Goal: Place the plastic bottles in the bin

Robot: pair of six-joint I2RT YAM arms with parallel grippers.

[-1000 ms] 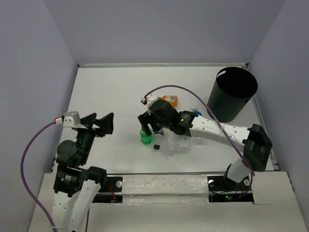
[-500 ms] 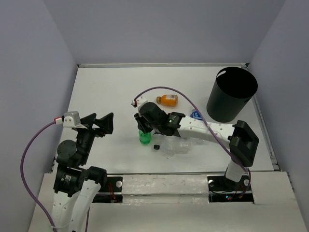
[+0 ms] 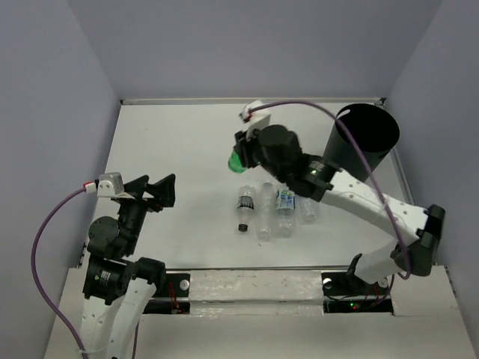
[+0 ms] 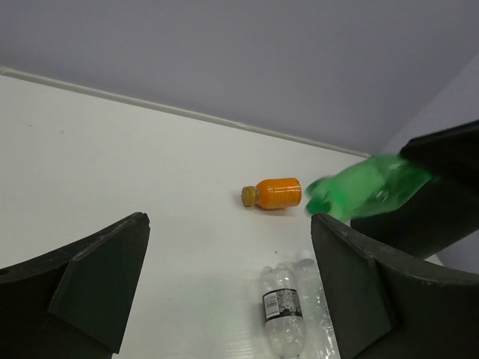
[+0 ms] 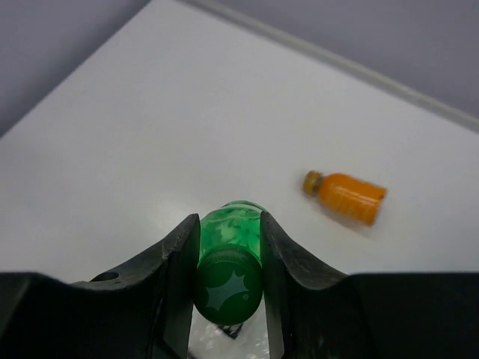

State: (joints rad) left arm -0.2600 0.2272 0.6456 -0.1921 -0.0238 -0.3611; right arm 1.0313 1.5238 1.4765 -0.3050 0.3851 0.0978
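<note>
Right claw [image 5: 228,224] clamping green bottle [image 5: 228,288].
I am squeezing smooth translucent plastic, long axis running along the claw, cap facing my wrist.

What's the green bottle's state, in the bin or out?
Out. The right gripper has its jaws clamped on the green bottle, above the table, left of the bin, not yet over it.

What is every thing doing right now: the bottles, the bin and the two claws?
right gripper: shut on the green bottle.
green bottle: held up off the table.
left gripper: open, holding nothing.
orange bottle: lying on its side on the table, untouched.
clear bottles: lying side by side on the table.
bin: standing upright, open at the top.
</note>
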